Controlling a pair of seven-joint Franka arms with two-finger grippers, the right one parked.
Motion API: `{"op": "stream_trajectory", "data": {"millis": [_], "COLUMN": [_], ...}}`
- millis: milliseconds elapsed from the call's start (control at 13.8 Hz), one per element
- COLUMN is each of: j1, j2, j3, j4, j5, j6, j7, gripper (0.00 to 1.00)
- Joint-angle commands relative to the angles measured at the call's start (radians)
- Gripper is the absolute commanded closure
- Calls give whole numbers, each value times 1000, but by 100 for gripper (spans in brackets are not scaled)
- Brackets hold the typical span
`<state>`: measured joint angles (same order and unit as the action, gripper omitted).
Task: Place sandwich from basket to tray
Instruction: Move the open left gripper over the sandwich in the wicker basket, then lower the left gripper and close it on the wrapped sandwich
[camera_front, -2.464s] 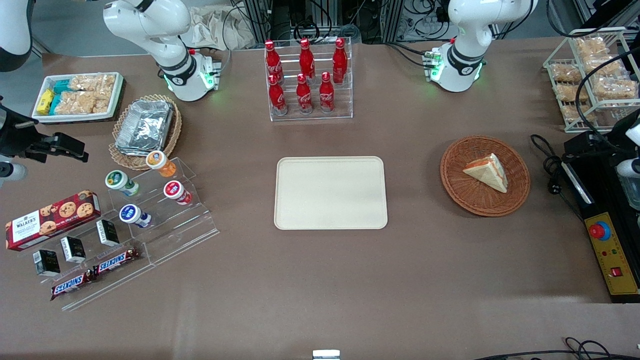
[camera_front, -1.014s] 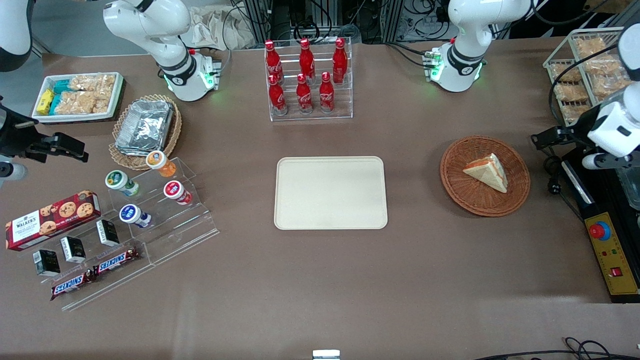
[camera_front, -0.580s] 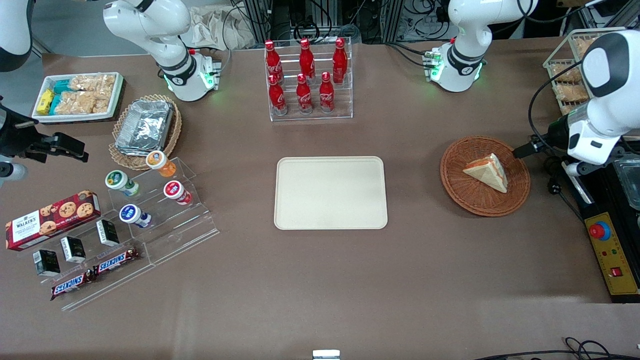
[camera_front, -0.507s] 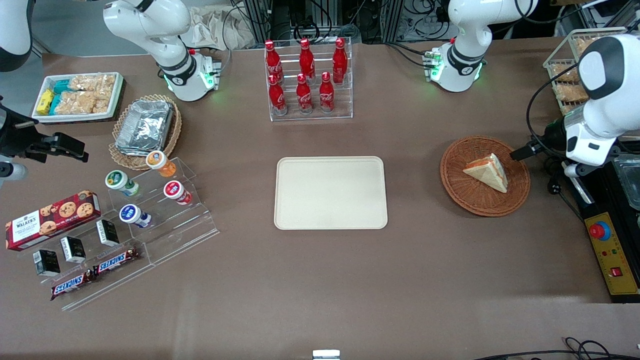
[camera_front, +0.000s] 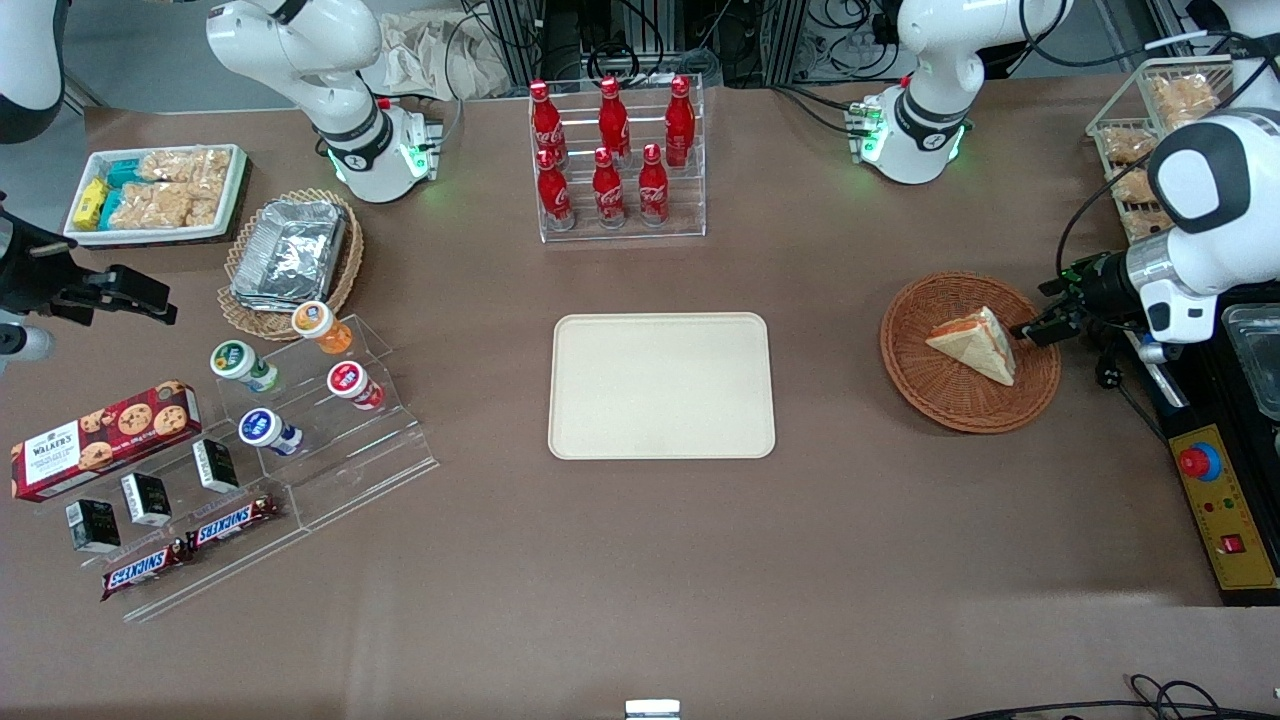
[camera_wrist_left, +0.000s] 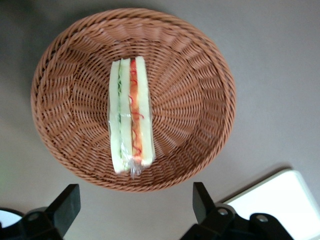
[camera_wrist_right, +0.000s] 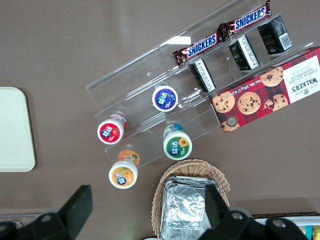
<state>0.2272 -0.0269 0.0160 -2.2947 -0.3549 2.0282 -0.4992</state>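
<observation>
Toward the working arm's end of the table, the gripper (camera_front: 1040, 322) hovers high above the rim of the basket (camera_front: 940, 395), still well above the sandwich (camera_front: 975, 344). Its fingers (camera_wrist_left: 65, 206) stand spread wide with nothing between them; from the front it seems close to the wedge's corner, though it is still too high to touch it. The sandwich lies in the middle of the basket, on its side (red-orange and green filling showing along the edge in the wrist view). The tray (camera_front: 661, 386) sits bare at the table's centre, well apart from the basket.
</observation>
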Motion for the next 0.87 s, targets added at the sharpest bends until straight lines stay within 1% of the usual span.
{"op": "stream_trajectory", "data": {"millis": [0,145,290,435,797], "j1": [29,30,32,30,-2], "j2": [51,99,149,183,257], "j3": [-8,-7,-8,-8,-16], "j4": [-9,-9,-11,-11,-14], "j5": [-68,-104,-122,-166,-170], "j6": [33,62,93,107,133], "j7": [-30,-30,-30,-30,-24], "gripper": [0,0,0,0,0]}}
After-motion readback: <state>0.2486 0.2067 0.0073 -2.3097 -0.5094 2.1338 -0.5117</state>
